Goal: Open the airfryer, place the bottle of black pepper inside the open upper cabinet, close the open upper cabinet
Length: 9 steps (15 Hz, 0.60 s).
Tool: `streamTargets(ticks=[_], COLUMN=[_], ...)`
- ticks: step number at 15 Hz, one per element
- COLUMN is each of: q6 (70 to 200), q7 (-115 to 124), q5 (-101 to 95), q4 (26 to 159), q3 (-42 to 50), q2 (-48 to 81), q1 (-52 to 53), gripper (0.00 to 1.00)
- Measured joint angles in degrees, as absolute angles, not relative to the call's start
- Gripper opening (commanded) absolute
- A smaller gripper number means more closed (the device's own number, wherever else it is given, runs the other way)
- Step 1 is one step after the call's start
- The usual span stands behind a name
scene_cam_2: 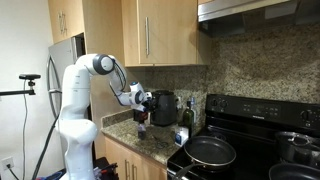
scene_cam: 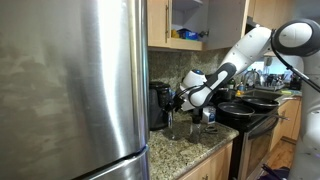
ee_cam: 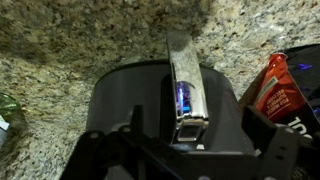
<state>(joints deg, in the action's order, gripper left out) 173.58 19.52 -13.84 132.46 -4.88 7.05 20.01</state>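
Note:
The black airfryer (scene_cam: 159, 106) stands on the granite counter beside the fridge and shows in both exterior views (scene_cam_2: 164, 107). In the wrist view its silver handle (ee_cam: 184, 90) with a blue light runs over the dark rounded drawer front (ee_cam: 120, 100). My gripper (ee_cam: 185, 150) is open, one finger on each side of the handle, and shows at the airfryer's front in both exterior views (scene_cam: 178, 100) (scene_cam_2: 140, 98). The upper cabinet (scene_cam: 186, 28) is open, with yellow and blue items on its shelf. Small bottles (scene_cam: 209, 117) stand next to the airfryer; I cannot tell which holds black pepper.
A large steel fridge (scene_cam: 70, 80) fills one side. A black stove (scene_cam_2: 250, 140) with pans (scene_cam_2: 211, 152) stands beside the counter. A red and black printed bag (ee_cam: 275, 88) stands close to the airfryer, and a green item (ee_cam: 8, 108) lies on its other side.

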Motion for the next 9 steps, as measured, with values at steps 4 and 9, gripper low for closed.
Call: streamTargets(ticks=[4,9], q6=[163.7,149.3], q7=[12.2,4.9], q5=[-2.7,3.6], q4=[131.2,123.9], q3=[-7.6,-7.7], q2=[5.3,-0.6], q1=[18.4,13.7], gripper=[1.00,1.00])
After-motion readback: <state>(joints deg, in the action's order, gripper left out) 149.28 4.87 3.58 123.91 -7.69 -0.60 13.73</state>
